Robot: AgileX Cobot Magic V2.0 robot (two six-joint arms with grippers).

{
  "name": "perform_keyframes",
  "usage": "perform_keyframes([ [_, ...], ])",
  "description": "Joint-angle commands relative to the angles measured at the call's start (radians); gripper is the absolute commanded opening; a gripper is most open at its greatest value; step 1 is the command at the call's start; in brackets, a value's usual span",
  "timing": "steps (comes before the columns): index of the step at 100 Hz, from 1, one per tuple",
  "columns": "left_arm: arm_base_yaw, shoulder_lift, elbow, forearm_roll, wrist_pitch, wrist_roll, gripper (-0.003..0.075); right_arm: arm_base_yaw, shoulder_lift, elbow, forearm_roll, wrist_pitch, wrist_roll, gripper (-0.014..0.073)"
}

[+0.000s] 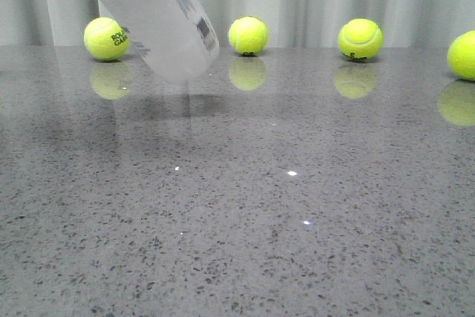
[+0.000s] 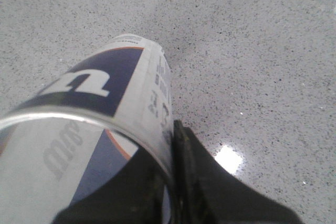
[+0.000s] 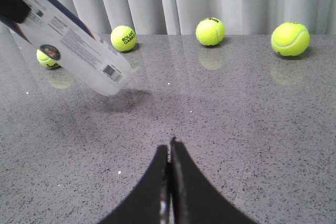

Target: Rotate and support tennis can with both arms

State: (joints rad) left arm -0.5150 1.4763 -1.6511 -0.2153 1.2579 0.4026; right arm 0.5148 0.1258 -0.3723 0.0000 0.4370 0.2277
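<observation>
The tennis can is a white tube with a round green-orange emblem. It hangs tilted in the air above the table at the upper left of the front view, its lower end free. In the left wrist view the can fills the lower left, navy panel and silver rim near the camera. My left gripper is shut on the can's rim wall, one black finger inside and one outside. In the right wrist view the can floats at the left. My right gripper is shut and empty, well above the table, apart from the can.
Several yellow-green tennis balls lie in a row at the back of the grey speckled table, before a pale curtain. One ball sits just behind the can; another is at the right edge.
</observation>
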Motion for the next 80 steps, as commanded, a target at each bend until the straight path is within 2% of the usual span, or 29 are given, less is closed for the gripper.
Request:
perform_keyframes([
  [1,-0.02,0.006,-0.045,-0.015,0.02,-0.017,-0.0018,-0.005,0.01,-0.025,-0.019,-0.08,-0.002,-0.006],
  [20,-0.022,0.027,-0.048,-0.013,0.02,-0.017,-0.0015,-0.005,0.01,-0.025,-0.019,-0.08,-0.002,-0.006],
  [27,-0.022,0.027,-0.057,-0.013,0.02,-0.017,0.0013,-0.005,0.01,-0.025,-0.019,-0.08,-0.002,-0.006],
  [37,-0.022,0.031,-0.075,-0.015,0.02,-0.017,0.015,-0.005,0.01,-0.025,-0.019,-0.08,-0.002,-0.006],
  [49,-0.022,0.05,-0.119,-0.015,0.02,-0.017,0.0401,-0.005,0.01,-0.025,-0.019,-0.08,-0.002,-0.006],
  [56,-0.022,0.069,-0.158,-0.016,0.015,-0.026,0.0482,-0.005,0.01,-0.025,-0.019,-0.08,-0.002,-0.006],
  [80,-0.022,0.161,-0.27,-0.044,0.02,-0.034,0.0494,-0.005,0.01,-0.025,-0.019,-0.08,-0.002,-0.006],
])
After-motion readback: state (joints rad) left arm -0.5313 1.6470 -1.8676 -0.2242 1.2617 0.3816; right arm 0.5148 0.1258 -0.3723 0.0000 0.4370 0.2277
